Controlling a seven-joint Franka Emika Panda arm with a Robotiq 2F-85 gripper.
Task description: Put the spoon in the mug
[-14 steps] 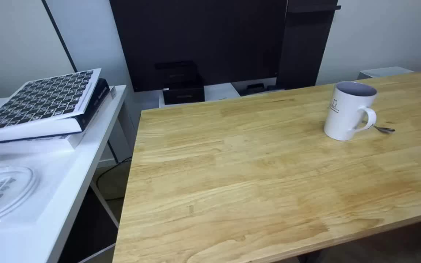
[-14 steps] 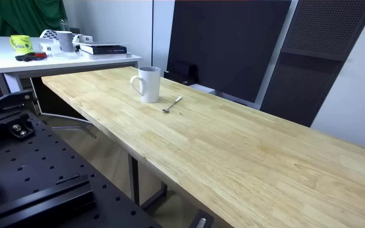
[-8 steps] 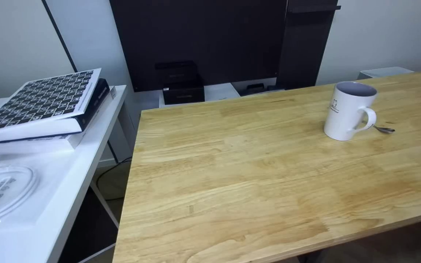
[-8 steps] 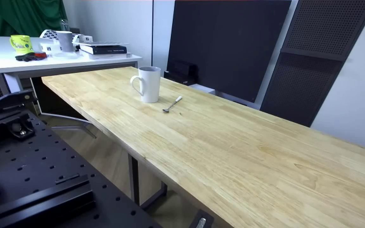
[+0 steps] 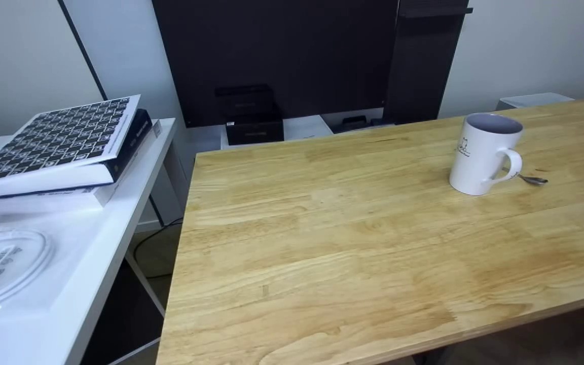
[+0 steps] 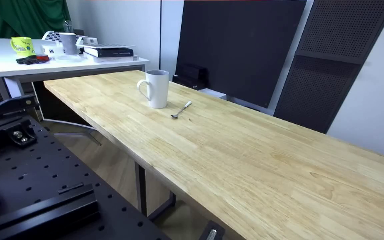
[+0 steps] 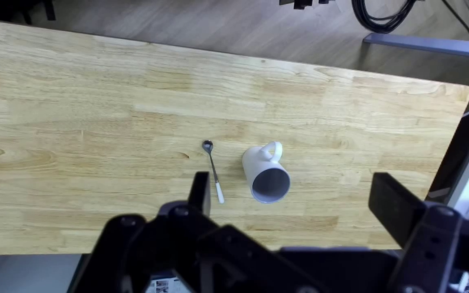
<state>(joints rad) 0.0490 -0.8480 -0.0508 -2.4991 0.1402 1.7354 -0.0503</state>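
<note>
The white mug (image 7: pixel 255 165) stands upright on the wooden table (image 7: pixel 96 97), its grey-blue inside visible from above. Beside it, apart from the mug, lies the spoon (image 7: pixel 219 193), a thin metal piece with a white handle end. In an exterior view the spoon (image 6: pixel 187 104) lies close by the mug (image 6: pixel 159 91); in an exterior view its bowl end (image 5: pixel 534 180) shows past the handle of the mug (image 5: pixel 477 159), which hides the rest. My gripper (image 7: pixel 290 178), seen only in the wrist view, is high above the table with its jaws wide apart, holding nothing.
Books (image 5: pixel 53 142) are stacked on a white side table (image 5: pixel 135 187) beyond the table's end. A yellow-green mug (image 6: pixel 23 46) and a grey cup (image 6: pixel 68 43) stand there too. A black perforated plate (image 6: pixel 48 180) runs along the table's near side. Dark panels (image 6: pixel 238 50) rise behind.
</note>
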